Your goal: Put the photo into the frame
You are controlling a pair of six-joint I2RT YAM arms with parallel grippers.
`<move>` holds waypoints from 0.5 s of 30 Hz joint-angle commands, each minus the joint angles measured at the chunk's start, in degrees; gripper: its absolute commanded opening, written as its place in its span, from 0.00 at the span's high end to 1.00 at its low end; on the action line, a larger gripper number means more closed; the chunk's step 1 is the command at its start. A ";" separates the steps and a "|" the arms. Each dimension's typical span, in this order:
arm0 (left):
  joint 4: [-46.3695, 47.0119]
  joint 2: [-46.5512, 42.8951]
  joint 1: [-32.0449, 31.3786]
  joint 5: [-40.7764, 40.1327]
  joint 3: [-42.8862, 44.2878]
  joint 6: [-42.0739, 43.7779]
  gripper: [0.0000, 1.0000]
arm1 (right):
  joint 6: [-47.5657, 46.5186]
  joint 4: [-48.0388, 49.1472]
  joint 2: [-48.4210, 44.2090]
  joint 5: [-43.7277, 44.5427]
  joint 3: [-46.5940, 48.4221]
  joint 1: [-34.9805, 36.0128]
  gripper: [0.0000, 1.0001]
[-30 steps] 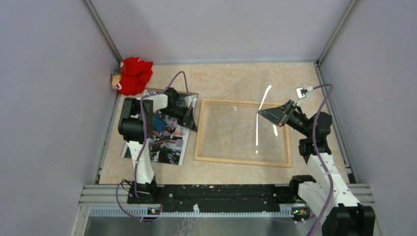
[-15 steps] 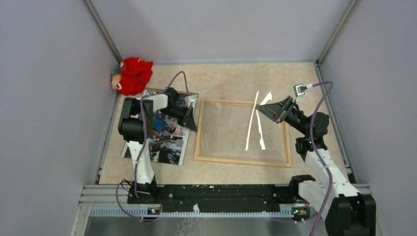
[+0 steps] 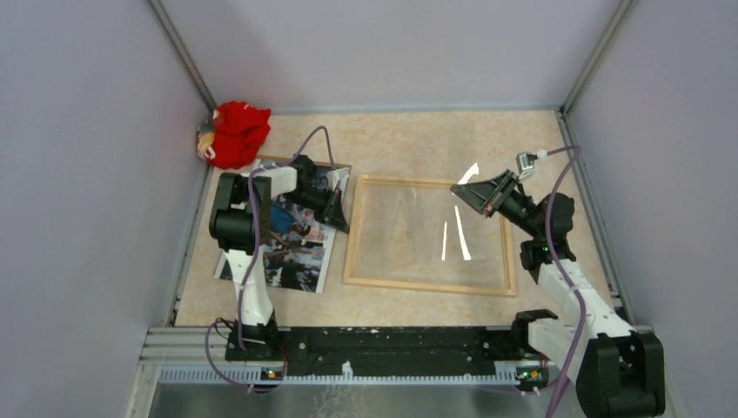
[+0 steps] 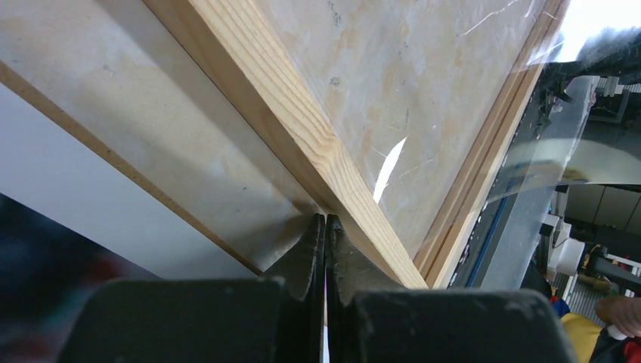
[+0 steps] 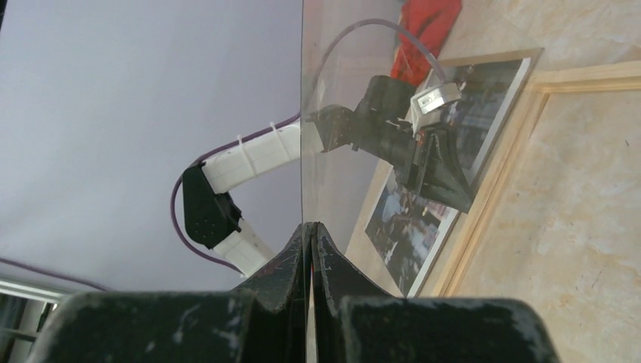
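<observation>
The light-wood frame (image 3: 426,285) lies flat mid-table, and the left wrist view shows its rail (image 4: 302,136) close up. The photo (image 3: 300,252), a print of a crowded scene, lies face up left of it, partly under my left arm. My left gripper (image 3: 342,213) is shut with nothing between its fingers, its tips (image 4: 325,219) against the outside of the frame's left rail. Above the frame's far right corner, my right gripper (image 3: 463,193) is shut on one edge of the clear pane (image 5: 378,113) and holds it tilted up. Through the pane I see the photo (image 5: 408,219).
A brown backing board (image 3: 278,159) lies under the photo's far end. A red cloth toy (image 3: 235,132) sits in the far left corner. Grey walls enclose the table on three sides, and a black rail (image 3: 392,340) runs along the near edge.
My right gripper has shifted a little left and farther back with the pane, and the glare streaks on the pane have moved. The left arm has not moved.
</observation>
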 commanded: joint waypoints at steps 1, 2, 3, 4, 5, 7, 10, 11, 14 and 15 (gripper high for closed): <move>0.13 -0.03 0.34 -1.19 0.87 2.00 1.00 | -1.27 -4.52 -3.24 2.80 0.39 0.66 1.00; 0.14 -0.05 0.34 -1.17 0.93 2.00 1.00 | -0.49 -3.76 -3.17 3.06 -0.05 0.62 1.00; 0.10 -0.14 0.34 -1.12 0.96 2.00 1.00 | 0.65 -2.76 -2.96 3.21 -0.71 0.67 1.00; 0.26 -0.11 0.34 -1.12 0.97 1.93 1.00 | 1.51 -1.87 -2.49 3.23 -1.07 0.74 1.00; 0.18 -0.14 0.34 -1.04 0.93 1.93 1.00 | 2.20 -1.23 -1.99 3.19 -1.28 0.75 1.00; 0.11 -0.16 0.34 -1.06 0.89 1.85 1.00 | 3.10 -1.10 -1.14 3.63 -1.47 0.76 1.00; 0.18 -0.59 0.34 -1.26 0.77 1.90 1.00 | 4.11 -1.60 -0.38 4.17 -1.48 0.72 1.00; 0.10 -0.67 0.34 -1.26 0.86 1.98 1.00 | 4.30 -2.54 -0.26 4.27 -1.33 0.75 1.00; -0.06 -0.79 0.34 -1.43 1.13 1.92 1.00 | 3.89 -6.98 0.27 4.33 -0.34 0.78 1.00; -0.07 -0.75 0.34 -1.38 1.19 1.95 1.00 | 3.75 -8.82 0.21 4.66 0.02 0.71 1.00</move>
